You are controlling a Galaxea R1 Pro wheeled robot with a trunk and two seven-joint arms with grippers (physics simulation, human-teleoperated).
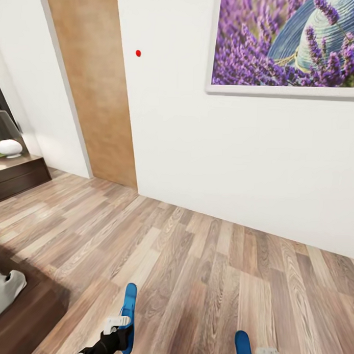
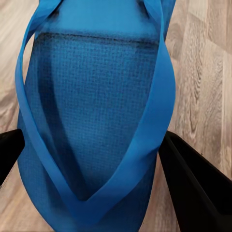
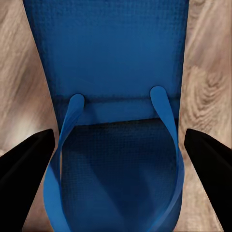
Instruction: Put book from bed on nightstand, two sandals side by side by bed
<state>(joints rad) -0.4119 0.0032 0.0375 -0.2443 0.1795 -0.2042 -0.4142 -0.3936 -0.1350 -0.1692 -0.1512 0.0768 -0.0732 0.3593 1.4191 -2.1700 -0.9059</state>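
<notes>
Currently, by item:

Left sandal (image 1: 128, 318): over the wood-plank floor (image 1: 194, 269), just out from the bed frame (image 1: 24, 314); in the left wrist view its blue sole (image 2: 92, 121) lies between the two dark fingers.
Left hand (image 1: 116, 325): clenched on the sandal as far as I can judge, fingers (image 2: 198, 188) pressed to the sole's edges.
Right sandal (image 1: 243, 346): near the lower edge of the head view, apart from the other; sole and thong strap (image 3: 164, 125) sit between the fingers.
Right hand (image 3: 116, 159): fingers (image 3: 210, 169) stand a little off the sole, so grip cannot be told.
Handling: likely light, thin foam, flexible, bending if held by one end; textured sole should not slip.
Where to hold: across the sole's width at mid-length, edges squeezed lightly; the strap looks too soft.
Nightstand (image 1: 16, 174): far left, white object on top.
</notes>
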